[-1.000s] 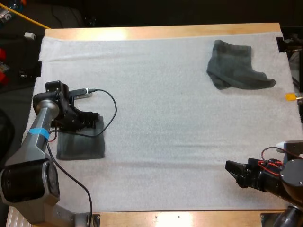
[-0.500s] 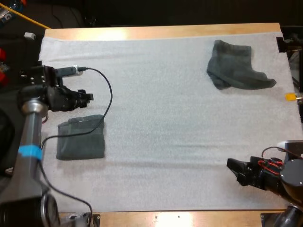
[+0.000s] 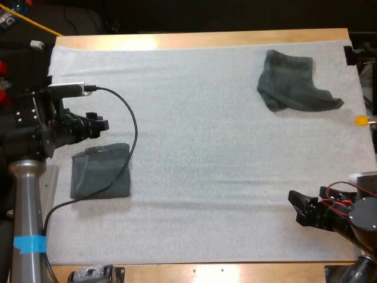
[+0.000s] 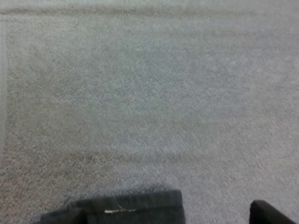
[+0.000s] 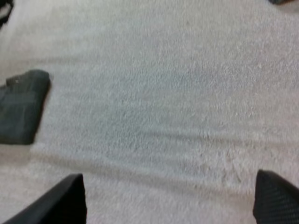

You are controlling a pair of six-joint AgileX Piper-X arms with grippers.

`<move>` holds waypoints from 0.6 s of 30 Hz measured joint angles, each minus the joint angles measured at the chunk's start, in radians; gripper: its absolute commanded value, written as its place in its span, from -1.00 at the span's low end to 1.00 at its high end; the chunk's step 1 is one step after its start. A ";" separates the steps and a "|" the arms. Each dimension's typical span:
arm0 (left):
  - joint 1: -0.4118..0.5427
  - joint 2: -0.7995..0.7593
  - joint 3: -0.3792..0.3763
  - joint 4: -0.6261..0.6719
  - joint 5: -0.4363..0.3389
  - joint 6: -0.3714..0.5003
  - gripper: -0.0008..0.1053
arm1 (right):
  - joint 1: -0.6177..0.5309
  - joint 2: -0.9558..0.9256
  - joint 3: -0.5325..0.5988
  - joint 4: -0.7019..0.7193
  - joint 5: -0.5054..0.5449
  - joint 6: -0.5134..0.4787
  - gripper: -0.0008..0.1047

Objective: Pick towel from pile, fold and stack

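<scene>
Robotics lab bench: wooden table [image 3: 206, 39], white mat [image 3: 194, 118], left arm [image 3: 26, 200] and right arm [image 3: 362, 218] alongside.

1. The left arm [image 3: 26, 224] rises along the left edge of the white mat [image 3: 206, 147], its long grey link standing just outside that edge.
2. The left gripper [image 3: 99, 121] reaches in over the mat's left edge, about midway between the mat's far and near sides, and points toward the mat's middle. In the left wrist view one black finger [image 4: 271, 212] stands well apart from its partner, with nothing between them.
3. The right arm [image 3: 359, 218] sits at the mat's near right corner, held raised.
4. The right gripper [image 3: 297, 207] points toward the mat's left edge. In the right wrist view its fingers [image 5: 56, 200] are spread wide over bare mat, gripping nothing.
</scene>
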State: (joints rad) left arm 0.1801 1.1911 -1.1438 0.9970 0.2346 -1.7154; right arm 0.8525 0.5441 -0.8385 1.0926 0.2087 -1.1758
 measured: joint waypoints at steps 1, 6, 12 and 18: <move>0.000 -0.011 0.000 0.010 0.002 -0.001 0.24 | 0.000 0.005 0.000 -0.005 0.001 -0.009 0.36; 0.000 -0.056 0.000 0.073 0.025 -0.001 0.24 | -0.001 0.056 0.000 -0.023 0.022 -0.052 0.36; -0.035 -0.116 0.000 0.125 0.030 -0.001 0.24 | -0.103 0.139 0.000 -0.103 -0.050 -0.122 0.36; -0.112 -0.187 0.000 0.154 0.032 -0.001 0.24 | -0.311 0.211 0.000 -0.178 -0.218 -0.219 0.36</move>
State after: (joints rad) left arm 0.0680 1.0040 -1.1438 1.1507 0.2668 -1.7161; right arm 0.5418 0.7546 -0.8385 0.9147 -0.0089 -1.3952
